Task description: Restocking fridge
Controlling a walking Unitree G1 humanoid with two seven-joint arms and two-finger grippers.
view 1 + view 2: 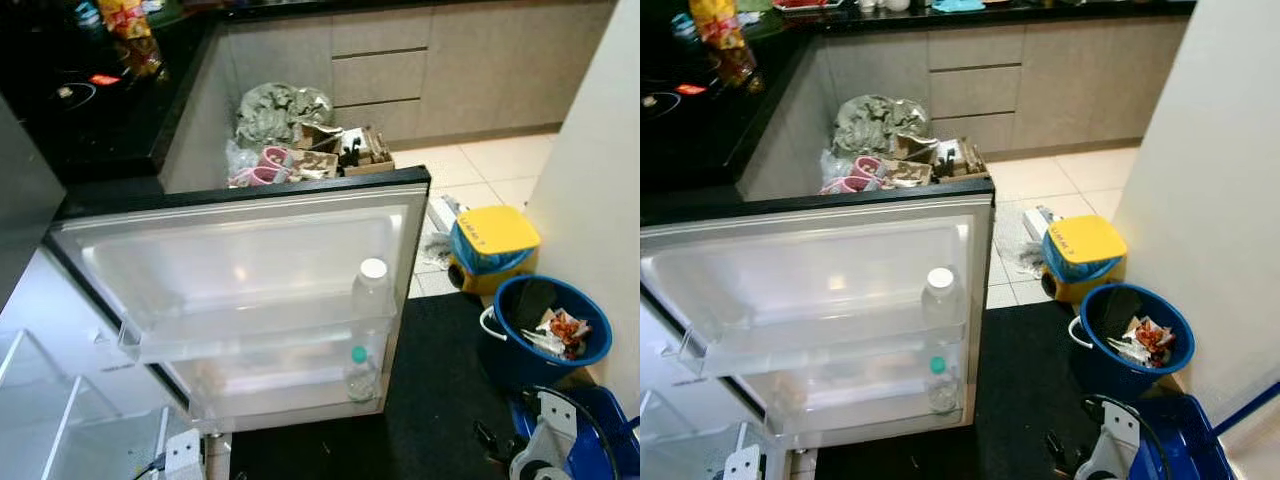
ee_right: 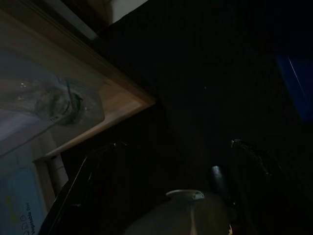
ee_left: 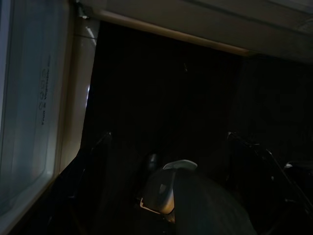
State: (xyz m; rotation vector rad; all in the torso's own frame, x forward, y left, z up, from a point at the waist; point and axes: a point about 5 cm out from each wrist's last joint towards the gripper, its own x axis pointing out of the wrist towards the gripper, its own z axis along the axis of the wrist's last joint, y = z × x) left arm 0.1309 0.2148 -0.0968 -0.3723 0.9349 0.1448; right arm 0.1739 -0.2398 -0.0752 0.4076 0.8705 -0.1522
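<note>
From the head, in the left eye view, we look down on the fridge door (image 1: 250,270) swung wide open toward us, its long axis running across our front; a white-capped bottle (image 1: 372,292) stands upright in the upper door shelf and a green-capped bottle (image 1: 360,375) upright in the lower one, both at the door's free end, nearer our right arm. The glass shelves (image 1: 45,410) of the fridge interior lie low on our left. In the right eye view, beyond the door, a heap of bags and boxes (image 1: 895,145) sits on the floor by the cabinets; a yellow-lidded bin (image 1: 1083,255) and a blue bucket (image 1: 1130,340) of rubbish stand to the right, beside the black mat (image 1: 1025,390). The left wrist view is dark: our left gripper (image 3: 168,142) hangs over the mat with fingers apart, grasping nothing. In the right wrist view our right gripper (image 2: 166,147) likewise hangs spread and empty, near the door's lower corner, where the green-capped bottle shows through the shelf
</note>
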